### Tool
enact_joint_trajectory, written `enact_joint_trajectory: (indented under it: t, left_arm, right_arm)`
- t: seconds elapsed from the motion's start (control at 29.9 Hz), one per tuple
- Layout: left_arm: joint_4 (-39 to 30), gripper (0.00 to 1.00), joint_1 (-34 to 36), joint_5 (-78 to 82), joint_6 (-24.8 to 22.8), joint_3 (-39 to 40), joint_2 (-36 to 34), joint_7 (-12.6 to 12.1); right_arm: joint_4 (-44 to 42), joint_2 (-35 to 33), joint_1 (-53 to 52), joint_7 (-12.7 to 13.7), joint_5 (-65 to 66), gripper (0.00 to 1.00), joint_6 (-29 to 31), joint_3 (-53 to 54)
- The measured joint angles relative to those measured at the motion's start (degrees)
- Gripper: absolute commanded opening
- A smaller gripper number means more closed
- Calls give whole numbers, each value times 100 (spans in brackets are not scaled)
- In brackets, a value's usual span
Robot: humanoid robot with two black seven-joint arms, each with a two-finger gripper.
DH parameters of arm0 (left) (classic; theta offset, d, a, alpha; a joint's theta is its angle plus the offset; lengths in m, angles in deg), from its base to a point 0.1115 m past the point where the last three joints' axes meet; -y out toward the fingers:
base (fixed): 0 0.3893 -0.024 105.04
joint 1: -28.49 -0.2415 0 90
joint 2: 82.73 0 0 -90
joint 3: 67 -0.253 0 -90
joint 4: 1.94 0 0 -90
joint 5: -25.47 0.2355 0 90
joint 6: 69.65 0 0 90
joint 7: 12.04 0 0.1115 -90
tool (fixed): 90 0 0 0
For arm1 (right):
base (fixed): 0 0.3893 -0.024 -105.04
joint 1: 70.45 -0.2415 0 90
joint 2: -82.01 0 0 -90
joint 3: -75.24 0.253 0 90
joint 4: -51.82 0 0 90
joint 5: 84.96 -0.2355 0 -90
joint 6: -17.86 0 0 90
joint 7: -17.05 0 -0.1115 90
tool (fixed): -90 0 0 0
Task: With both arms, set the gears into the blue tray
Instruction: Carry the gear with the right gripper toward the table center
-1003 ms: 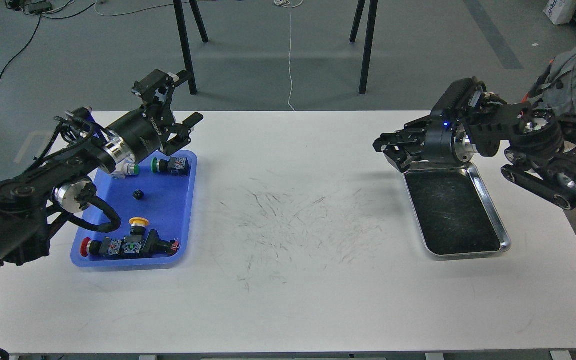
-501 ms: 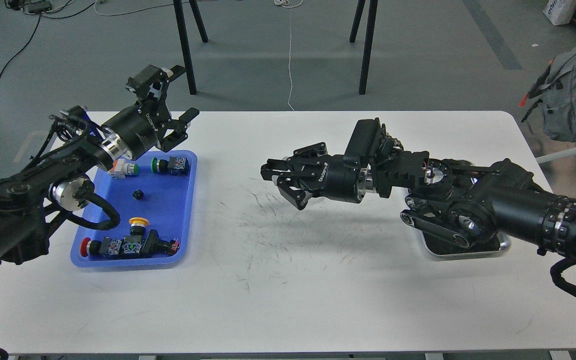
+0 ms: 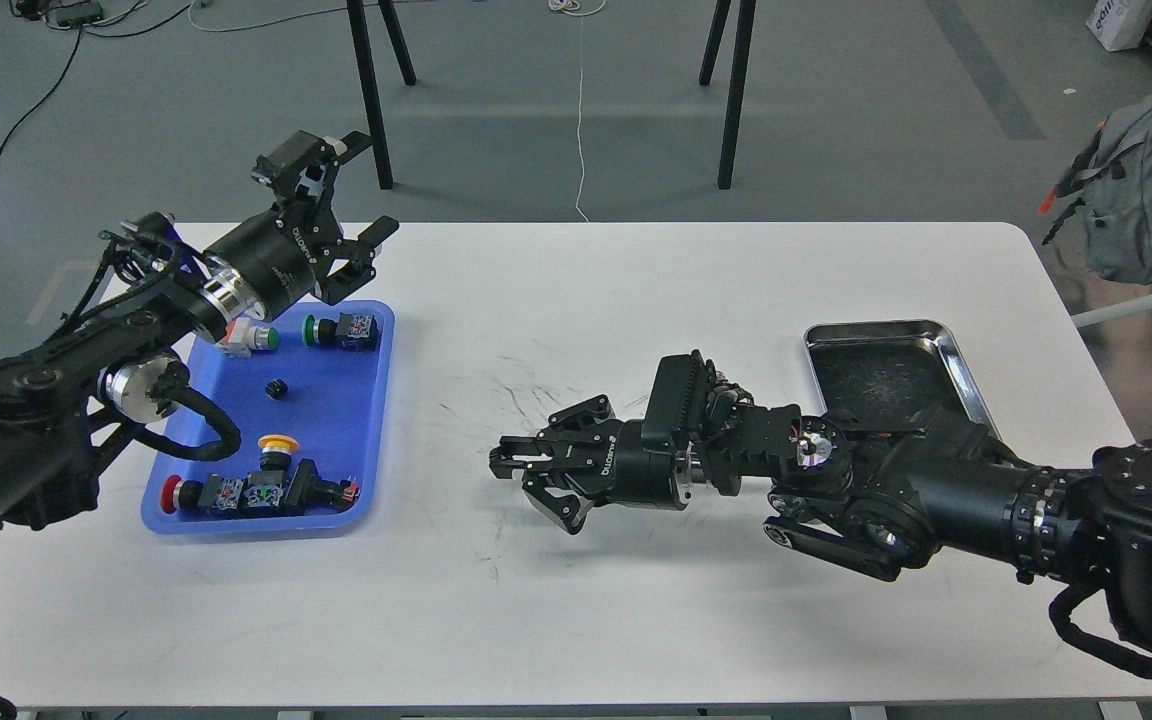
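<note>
Two grippers are in view. My right gripper [image 3: 526,485] sits at centre frame, low over the bare scuffed table [image 3: 576,620], pointing left toward the blue tray [image 3: 361,400]. Its fingers [image 3: 511,462] are closed together, and whether anything tiny sits between them I cannot tell. The right arm [image 3: 936,490] runs off to the lower right edge, crossing in front of the near end of the silver tray [image 3: 956,350], which lies right of centre with its dark inside showing at the far end.

My left gripper [image 3: 341,190] is at upper left, raised above the far edge of the blue tray, its two fingers [image 3: 376,235] wide apart and holding nothing. The left arm [image 3: 86,370] leads back to the left edge and covers the tray's left rim.

One gear [image 3: 278,389] lies on the tray floor, about mid-tray, apart from the other parts. Above it in the frame sit two switches with green caps [image 3: 308,330]; below it a yellow-capped switch [image 3: 278,445], and along the near rim a row of switches with a red cap [image 3: 169,493] at the left end. The second gear I cannot see.
</note>
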Motion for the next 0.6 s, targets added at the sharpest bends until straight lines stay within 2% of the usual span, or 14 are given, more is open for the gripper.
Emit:
enact_joint_trajectory:
  t: [0.47, 0.57, 0.6]
  left_arm:
    - [1, 100, -48, 0, 3, 0, 0, 0]
    - [1, 100, -76, 0, 3, 0, 0, 0]
    - [1, 100, -81, 0, 3, 0, 0, 0]
  right_arm:
    - [-207, 119, 134, -1, 90, 2, -20, -237]
    - [-251, 121, 139, -1, 90, 8, -20, -250]
    - [-276, 121, 139, -1, 90, 12, -20, -250]
